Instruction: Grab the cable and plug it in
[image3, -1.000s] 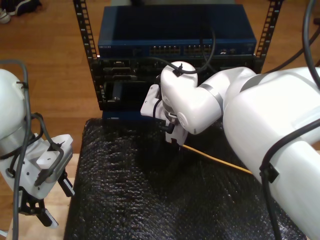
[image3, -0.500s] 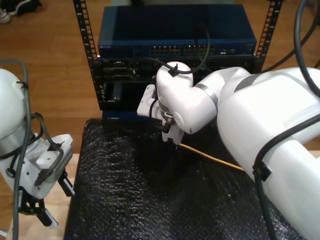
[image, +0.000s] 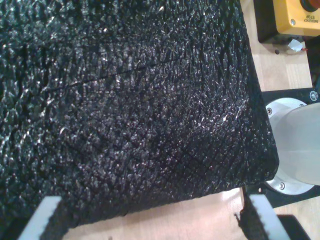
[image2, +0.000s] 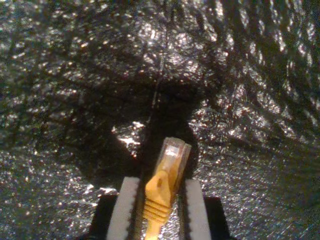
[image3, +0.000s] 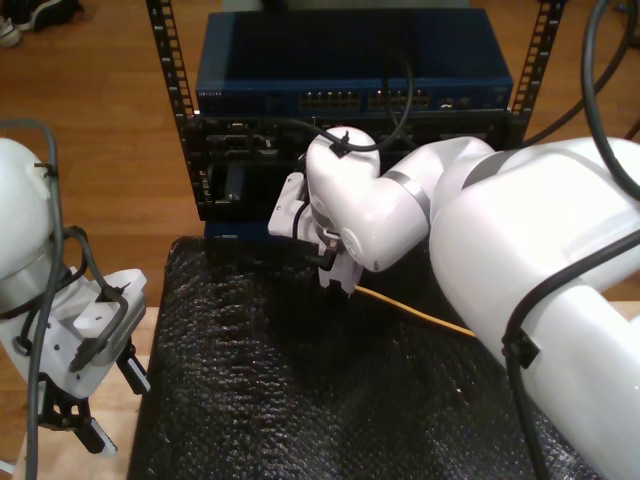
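Cable (image2: 162, 192) plug held in my second gripper (image2: 160, 200) jaws, apparently skewed; risk: misses port.

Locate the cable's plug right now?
The plug sits between the pads of my second gripper, just above the black bubble-wrap mat; in the exterior view that's mid-frame, in front of the rack.
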